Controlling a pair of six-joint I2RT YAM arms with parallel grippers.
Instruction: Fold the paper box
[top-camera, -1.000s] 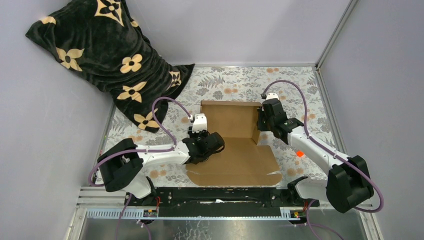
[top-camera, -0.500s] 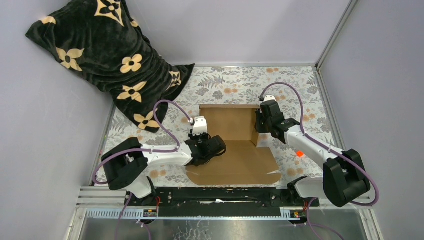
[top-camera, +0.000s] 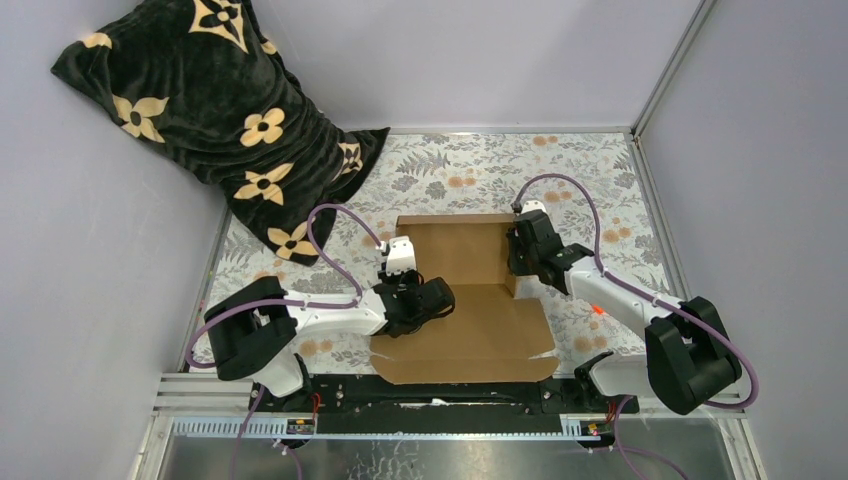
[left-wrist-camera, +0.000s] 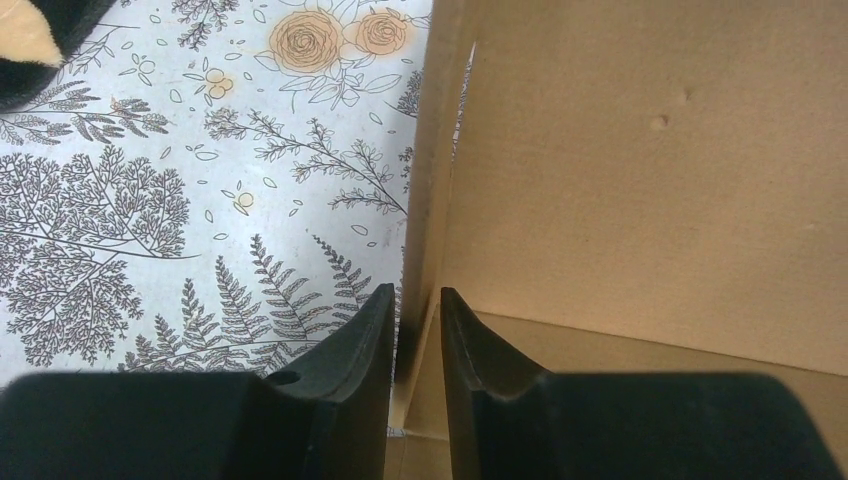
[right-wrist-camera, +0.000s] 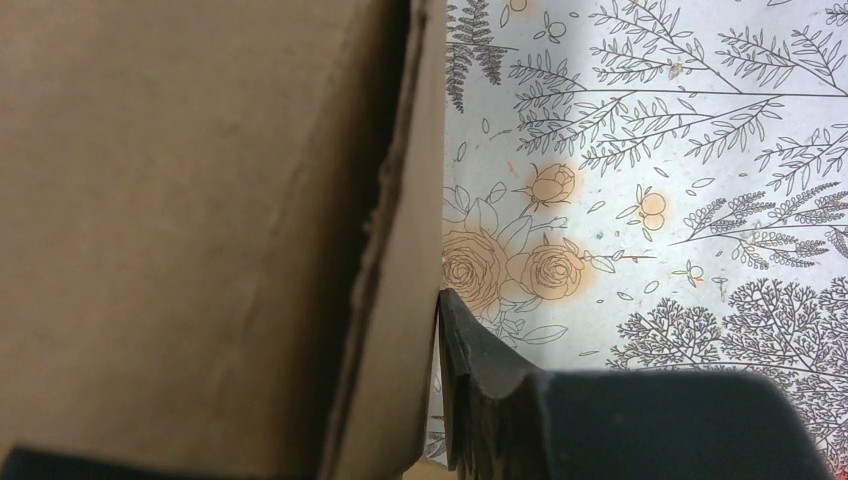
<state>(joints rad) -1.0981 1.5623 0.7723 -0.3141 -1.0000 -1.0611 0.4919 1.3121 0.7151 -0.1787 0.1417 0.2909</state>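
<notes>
Both arms have pulled back toward the bottom of the overhead frame since a second ago. The plain brown corrugated-cardboard paper box (top-camera: 470, 335) has slid with them, and its front edge now lies close to the black rail (top-camera: 450, 392) at the arm bases. The box sits at the centre of that view on the floral-print table cover (top-camera: 560, 170). Its base panel lies flat, its back panel (top-camera: 455, 250) stands upright, and a short side wall is raised at each end of the back panel.

Your left gripper (top-camera: 417, 300) is at the left wall (left-wrist-camera: 425, 200). In its wrist view the two fingers (left-wrist-camera: 365, 340) are drawn close, with the wall's edge pinched between them. Your right gripper (top-camera: 520, 258) is at the right wall (right-wrist-camera: 400, 250). One black finger (right-wrist-camera: 480, 390) lies against the wall's outer face and the other is hidden behind cardboard, so you cannot tell whether it grips.

The step in hand looks like squaring the side walls to the back panel. Hold low, near the scored creases, and turn both walls evenly so the box does not skew. Avoid dragging it any closer to the rail. The flat front part has yet to be raised. A small orange marker (top-camera: 598, 310) lies just beside your right forearm, so keep the sweep off it.
</notes>
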